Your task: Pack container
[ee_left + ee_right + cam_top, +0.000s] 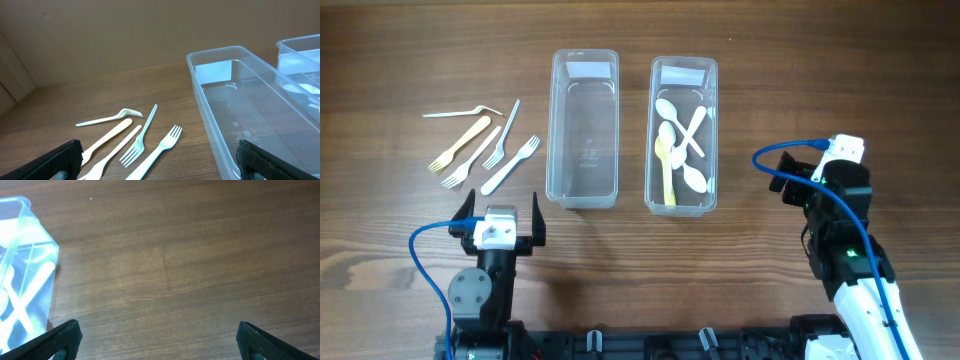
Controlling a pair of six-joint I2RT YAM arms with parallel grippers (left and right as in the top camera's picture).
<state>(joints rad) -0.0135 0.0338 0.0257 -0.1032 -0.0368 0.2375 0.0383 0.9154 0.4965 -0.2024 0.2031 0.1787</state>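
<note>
Two clear plastic containers stand side by side. The left container (584,128) is empty and also shows in the left wrist view (250,105). The right container (682,133) holds several white and yellow spoons (672,140); its corner shows in the right wrist view (25,270). Several plastic forks (485,148) lie loose at the left, and also show in the left wrist view (145,140). My left gripper (503,212) is open and empty just in front of the forks. My right gripper (817,172) is open and empty over bare table, right of the spoon container.
The wooden table (820,80) carries nothing else. Blue cables (420,250) loop beside each arm, one by the left arm and one by the right arm (790,160).
</note>
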